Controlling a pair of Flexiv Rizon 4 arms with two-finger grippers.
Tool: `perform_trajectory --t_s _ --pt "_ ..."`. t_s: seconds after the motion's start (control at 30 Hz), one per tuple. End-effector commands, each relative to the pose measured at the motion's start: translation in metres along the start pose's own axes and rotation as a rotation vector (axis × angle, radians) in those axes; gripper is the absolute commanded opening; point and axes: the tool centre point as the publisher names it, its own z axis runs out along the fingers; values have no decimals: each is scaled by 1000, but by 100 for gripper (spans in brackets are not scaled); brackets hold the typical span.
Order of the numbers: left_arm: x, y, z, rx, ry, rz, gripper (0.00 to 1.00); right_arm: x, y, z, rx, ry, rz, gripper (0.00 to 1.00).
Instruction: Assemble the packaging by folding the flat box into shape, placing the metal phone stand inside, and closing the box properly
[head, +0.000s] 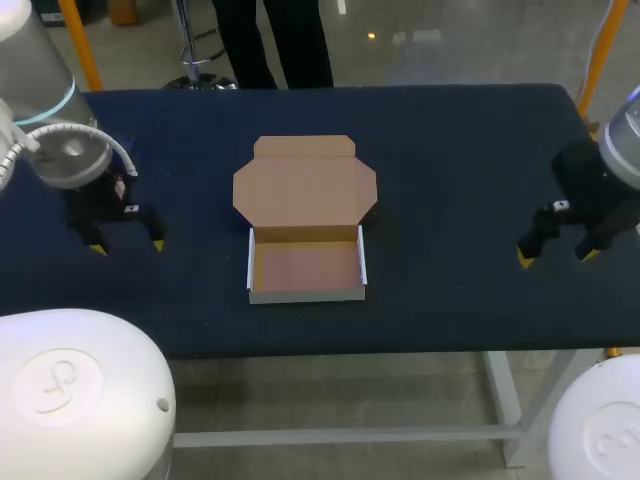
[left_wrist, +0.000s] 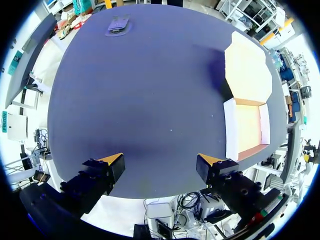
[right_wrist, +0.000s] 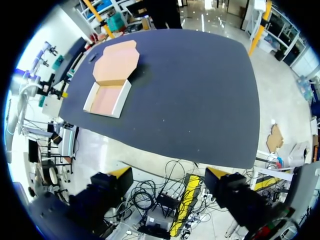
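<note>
A brown cardboard box (head: 306, 268) sits at the middle of the table, its base folded into a shallow tray with white outer walls. Its lid (head: 305, 183) lies open and flat behind it. The box (left_wrist: 247, 130) lies off to the side of my left gripper (left_wrist: 161, 162), and a grey metal phone stand (left_wrist: 118, 25) rests far ahead of that gripper, near the table's far edge. My left gripper (head: 127, 245) hangs open and empty left of the box. My right gripper (head: 557, 257) hangs open and empty at the right. In the right wrist view the box (right_wrist: 107, 99) is far from that gripper (right_wrist: 167, 175).
The table is covered with a dark blue cloth (head: 450, 180). Bare cloth lies between each gripper and the box. In the head view my left arm (head: 60, 150) covers the table's back left part. My right gripper is near the table's right edge.
</note>
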Motion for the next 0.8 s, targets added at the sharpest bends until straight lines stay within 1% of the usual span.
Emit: perform_trajectory --t_s 0.03,0.23,0.8 --pt "-15 -16 11 -104 12 -6 100 5 -8 3 -73 -54 -1 100" --pt "-25 -26 23 -138 10 -5 100 5 -8 3 -73 -54 -1 100" --pt "-25 -26 23 -138 10 -5 100 5 -8 3 -73 -54 -1 100"
